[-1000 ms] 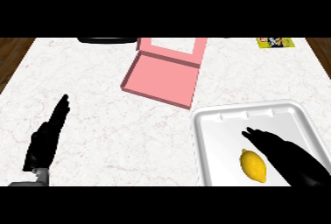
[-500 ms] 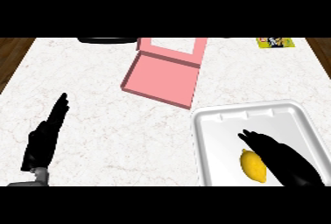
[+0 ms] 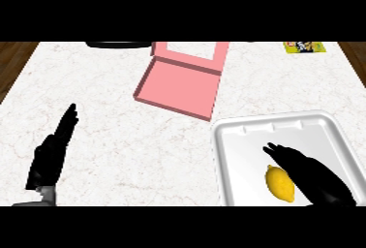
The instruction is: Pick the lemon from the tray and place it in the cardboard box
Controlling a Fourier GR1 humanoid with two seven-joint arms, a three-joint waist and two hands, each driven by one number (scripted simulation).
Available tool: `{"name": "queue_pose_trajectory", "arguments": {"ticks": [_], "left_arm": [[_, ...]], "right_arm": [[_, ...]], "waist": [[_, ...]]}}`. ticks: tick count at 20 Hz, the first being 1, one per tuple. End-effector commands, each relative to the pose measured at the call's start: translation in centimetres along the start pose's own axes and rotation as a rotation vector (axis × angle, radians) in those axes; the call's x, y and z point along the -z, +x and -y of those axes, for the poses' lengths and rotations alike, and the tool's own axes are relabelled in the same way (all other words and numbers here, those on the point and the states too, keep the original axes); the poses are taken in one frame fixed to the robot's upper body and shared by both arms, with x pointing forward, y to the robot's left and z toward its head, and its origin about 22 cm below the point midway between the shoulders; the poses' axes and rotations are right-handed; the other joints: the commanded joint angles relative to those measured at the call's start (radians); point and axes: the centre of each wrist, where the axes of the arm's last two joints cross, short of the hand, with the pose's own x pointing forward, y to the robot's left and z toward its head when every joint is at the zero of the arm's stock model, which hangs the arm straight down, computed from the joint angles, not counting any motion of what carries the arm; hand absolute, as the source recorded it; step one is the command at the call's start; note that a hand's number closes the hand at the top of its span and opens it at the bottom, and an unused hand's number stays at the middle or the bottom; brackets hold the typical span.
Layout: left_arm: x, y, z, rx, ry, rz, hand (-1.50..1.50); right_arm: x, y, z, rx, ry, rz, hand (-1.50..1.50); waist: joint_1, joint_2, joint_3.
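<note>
A yellow lemon (image 3: 281, 183) lies in the white tray (image 3: 236, 140) at the lower right. My right hand (image 3: 309, 173) reaches over the tray with straight fingers, lying along the lemon's right side and touching or nearly touching it. The pink open box (image 3: 178, 88) sits at the upper middle of the counter, its lid standing at the far side. My left hand (image 3: 52, 154) rests open at the lower left, fingers pointing up.
A dark round object (image 3: 114, 44) shows at the counter's far edge, left of the box. A small yellow-green packet (image 3: 304, 46) lies at the far right. Bare marble counter spreads between the tray and my left hand.
My right hand has slid slightly left and down over the tray, closer against the lemon. The left hand, lemon and box stay where they were.
</note>
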Motion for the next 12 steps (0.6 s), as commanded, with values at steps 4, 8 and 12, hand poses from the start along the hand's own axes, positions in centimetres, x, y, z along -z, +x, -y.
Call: {"name": "queue_pose_trajectory", "arguments": {"ticks": [4, 8, 12], "left_arm": [[0.3, -2.3, -0.2, -0.004, 0.005, -0.002, 0.00], [0.6, 0.1, -0.9, 0.003, 0.001, -0.006, 0.00], [0.7, 0.3, 1.2, 0.005, -0.012, -0.006, 0.00]], "right_arm": [[1.8, 0.7, -0.7, -0.032, 0.023, -0.009, -1.50], [3.6, 0.0, -2.3, 0.027, 0.051, 0.005, 1.50], [3.0, -0.3, -1.8, -0.049, -0.064, 0.011, 1.50]], "waist": [[0.001, 0.001, 0.000], [0.003, 0.001, 0.000], [0.000, 0.001, 0.000]]}}
